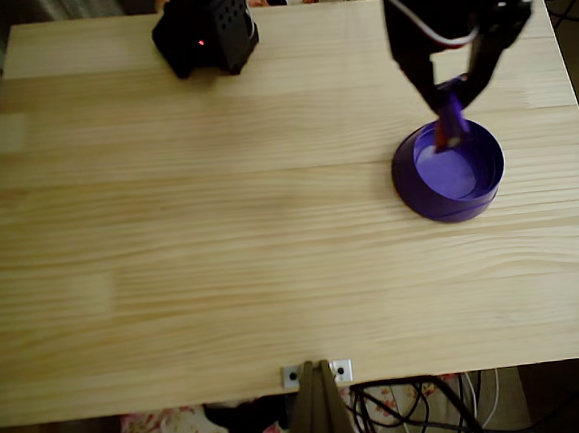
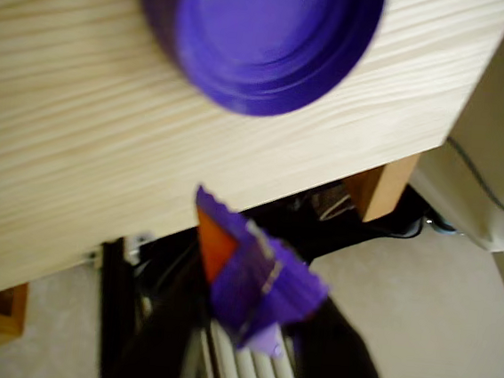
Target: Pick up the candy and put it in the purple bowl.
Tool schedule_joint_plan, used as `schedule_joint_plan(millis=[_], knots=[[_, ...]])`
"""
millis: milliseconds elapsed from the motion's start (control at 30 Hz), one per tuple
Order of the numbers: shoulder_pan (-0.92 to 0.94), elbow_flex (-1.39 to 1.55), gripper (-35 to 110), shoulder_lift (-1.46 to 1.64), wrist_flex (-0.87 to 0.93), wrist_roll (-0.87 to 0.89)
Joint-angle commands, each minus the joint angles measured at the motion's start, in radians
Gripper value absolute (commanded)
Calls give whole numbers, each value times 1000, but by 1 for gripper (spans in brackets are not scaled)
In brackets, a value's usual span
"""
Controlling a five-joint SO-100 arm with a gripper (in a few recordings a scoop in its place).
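1. In the wrist view the candy [image 2: 257, 279] sits lowest in the frame, just below centre: a crumpled purple wrapper with a serrated end, an orange patch on its left side and a thin silvery strip across it.
2. The gripper [image 2: 256, 332] is closed on the candy; its dark fingers are blurred at the bottom of that view, so the exact contact is hard to make out.
3. Above the candy in the wrist view lies the pale wooden bench [image 2: 77, 154], and at the top edge the purple bowl [image 2: 258, 38], round, with a lighter violet floor and faint concentric rings.
4. The wrist view also shows the bench's edge, a wooden leg [image 2: 381, 188] at centre right, and the floor [image 2: 417, 330] beneath.
5. In the overhead view the candy [image 1: 449, 116] appears as a narrow purple strip with an orange tip, hanging upright between the gripper [image 1: 448, 104] fingers, its lower end over the upper part of the purple bowl's [image 1: 448, 172] interior. Whether it touches the bowl cannot be told.
6. The overhead view places the bowl at centre right of the bench [image 1: 221, 232], with the dark arm [image 1: 454, 13] reaching down from the upper right.
7. Farthest, at the upper left centre of the overhead view, a black box [image 1: 206, 27] with a small red light stands on the bench.
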Motion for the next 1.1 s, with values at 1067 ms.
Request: schedule_joint_plan(millis=[1067], knots=[[-74,-12,16,-160,-216,104]])
